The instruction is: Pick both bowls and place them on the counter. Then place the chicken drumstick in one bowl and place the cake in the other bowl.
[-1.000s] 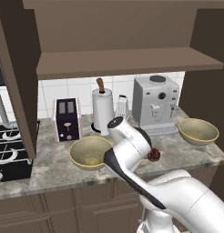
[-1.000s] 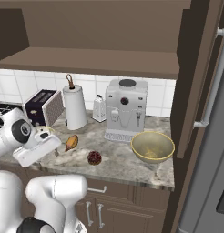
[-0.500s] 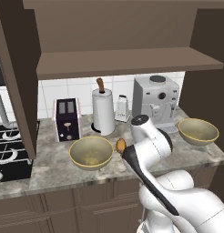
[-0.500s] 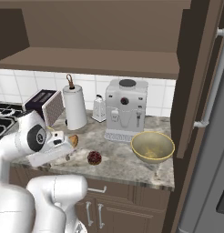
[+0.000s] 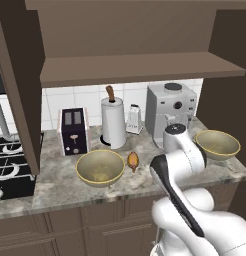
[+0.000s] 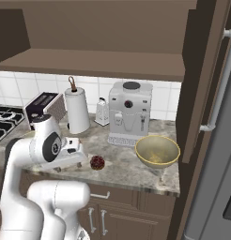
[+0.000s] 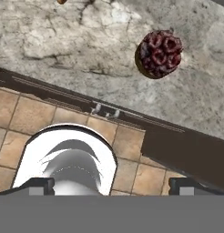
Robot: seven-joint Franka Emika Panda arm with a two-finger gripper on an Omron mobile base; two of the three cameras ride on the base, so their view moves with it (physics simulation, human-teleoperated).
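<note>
We saw both bowls on the worktop: one bowl sat in front of the toaster and paper towel roll, the other bowl sat right of the coffee machine, well apart from the first. Both looked empty. The chicken drumstick lay on the stone just beside the first bowl's right rim. The cake sat on the worktop near its front edge, between the arm and the second bowl. We saw the gripper held over the worktop's front edge, jaws spread wide, nothing in it, close beside the cake. A grater stood at the tiled wall.
</note>
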